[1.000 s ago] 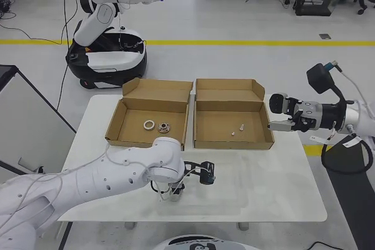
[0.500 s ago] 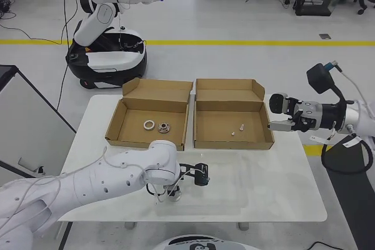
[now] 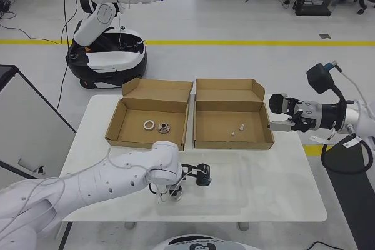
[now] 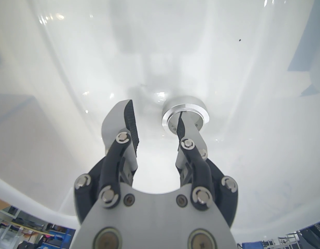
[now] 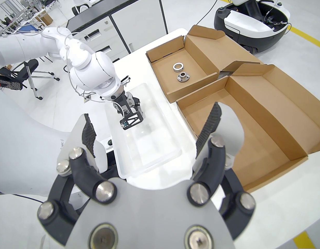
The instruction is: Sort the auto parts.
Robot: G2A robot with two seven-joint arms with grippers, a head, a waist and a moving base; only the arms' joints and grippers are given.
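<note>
Left end effector (image 4: 154, 110) spread open — one finger inside the silver ring (image 4: 192, 102), the other beside it.

A clear plastic tray (image 3: 232, 182) lies on the white table (image 3: 290, 194) — behind it the left brown cardboard box (image 3: 134, 132), the right brown cardboard box (image 3: 216, 129) beside.

The top camera looks down over the whole bench (image 3: 269, 194). The left wrist camera peers close past the left tool (image 4: 154, 112) into the clear tray (image 4: 214, 40); the right one, farther back, shares that tray.
</note>
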